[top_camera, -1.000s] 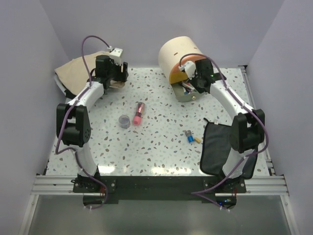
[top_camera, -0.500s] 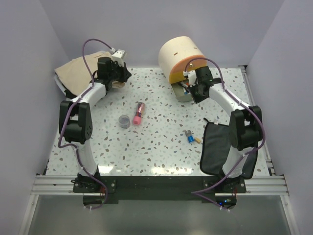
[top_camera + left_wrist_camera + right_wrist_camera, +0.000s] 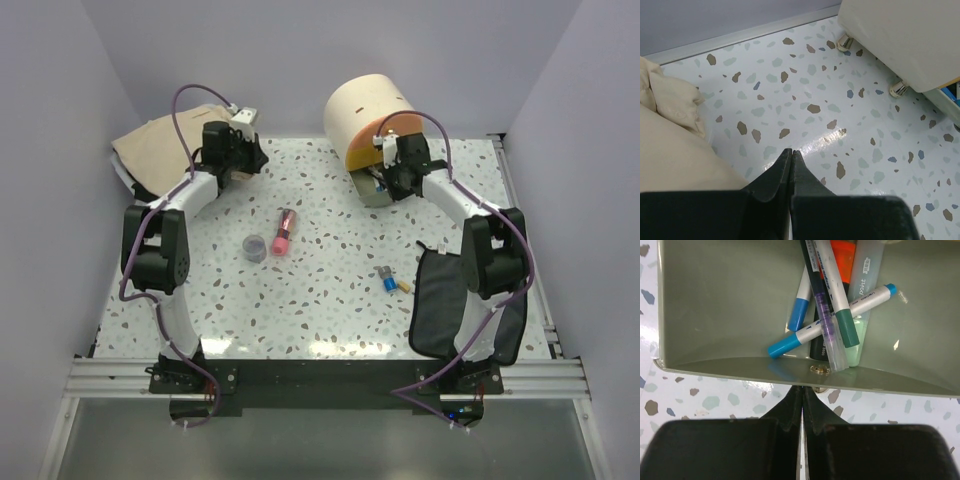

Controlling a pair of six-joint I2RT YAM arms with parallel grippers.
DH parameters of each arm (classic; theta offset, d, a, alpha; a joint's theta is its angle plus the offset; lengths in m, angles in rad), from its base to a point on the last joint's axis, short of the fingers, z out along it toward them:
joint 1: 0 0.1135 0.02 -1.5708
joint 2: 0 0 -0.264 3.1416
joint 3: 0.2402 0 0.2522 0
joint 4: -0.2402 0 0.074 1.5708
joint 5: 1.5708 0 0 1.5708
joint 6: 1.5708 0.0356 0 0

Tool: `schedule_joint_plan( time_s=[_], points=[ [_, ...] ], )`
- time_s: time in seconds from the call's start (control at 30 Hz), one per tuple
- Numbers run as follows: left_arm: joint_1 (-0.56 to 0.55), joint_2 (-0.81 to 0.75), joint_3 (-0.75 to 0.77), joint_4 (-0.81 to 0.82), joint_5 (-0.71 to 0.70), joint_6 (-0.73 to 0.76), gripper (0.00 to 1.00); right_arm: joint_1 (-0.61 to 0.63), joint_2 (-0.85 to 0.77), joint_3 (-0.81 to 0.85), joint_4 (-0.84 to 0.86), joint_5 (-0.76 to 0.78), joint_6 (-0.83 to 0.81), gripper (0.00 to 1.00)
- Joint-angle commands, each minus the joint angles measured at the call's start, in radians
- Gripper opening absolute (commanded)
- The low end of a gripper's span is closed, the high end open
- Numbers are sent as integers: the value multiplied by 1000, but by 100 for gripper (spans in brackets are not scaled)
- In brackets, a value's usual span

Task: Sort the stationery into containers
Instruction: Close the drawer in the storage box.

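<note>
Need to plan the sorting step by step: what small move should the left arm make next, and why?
Probably open the left gripper and swing it toward the pink tube. Its jaws are shut on nothing above the table, and the tube and grey pot lie loose on its side, while the pens already sit in the drawer.

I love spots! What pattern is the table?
The table is white with brown and blue-grey flecks; best in left wrist view.
</note>
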Motion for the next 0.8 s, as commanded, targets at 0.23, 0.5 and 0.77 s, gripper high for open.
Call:
schedule_joint_plan(
  time_s=[0.23, 0.5, 0.77],
  points=[
    [-23, -29, 25, 14, -3, 20, 0, 10, 1, 11, 264, -38, 109, 0],
    [-27, -41, 10, 8, -17, 35, 0, 24, 67, 51, 371, -15, 122, 0],
    [-32, -52, 2, -1, -37, 53, 0, 36, 78, 51, 420, -9, 126, 0]
  ],
)
